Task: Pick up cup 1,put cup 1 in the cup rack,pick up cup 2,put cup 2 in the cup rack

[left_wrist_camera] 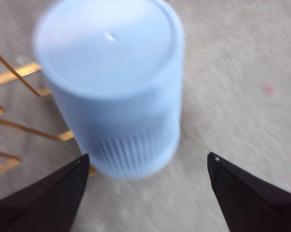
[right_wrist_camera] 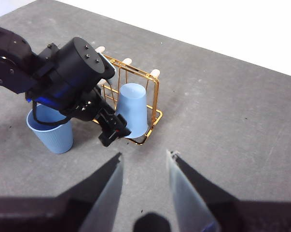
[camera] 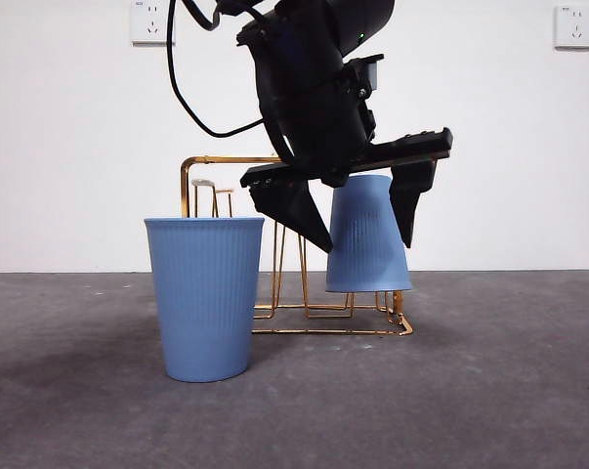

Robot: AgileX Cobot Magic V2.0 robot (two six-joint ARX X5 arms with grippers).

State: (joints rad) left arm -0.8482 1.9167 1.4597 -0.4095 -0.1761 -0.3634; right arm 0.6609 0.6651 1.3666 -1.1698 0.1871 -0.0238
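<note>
One blue ribbed cup stands upside down on the gold wire cup rack. It also shows in the left wrist view and the right wrist view. My left gripper is open, with its jaws spread to either side of this cup's upper part and not gripping it; its wrist view is blurred. A second blue cup stands upright on the table left of the rack and in front of it. My right gripper is open and empty, high above the table and away from the rack.
The grey table top runs to a white wall with two sockets. The left arm reaches over the upright cup toward the rack. Gold rack wires lie beside the upturned cup.
</note>
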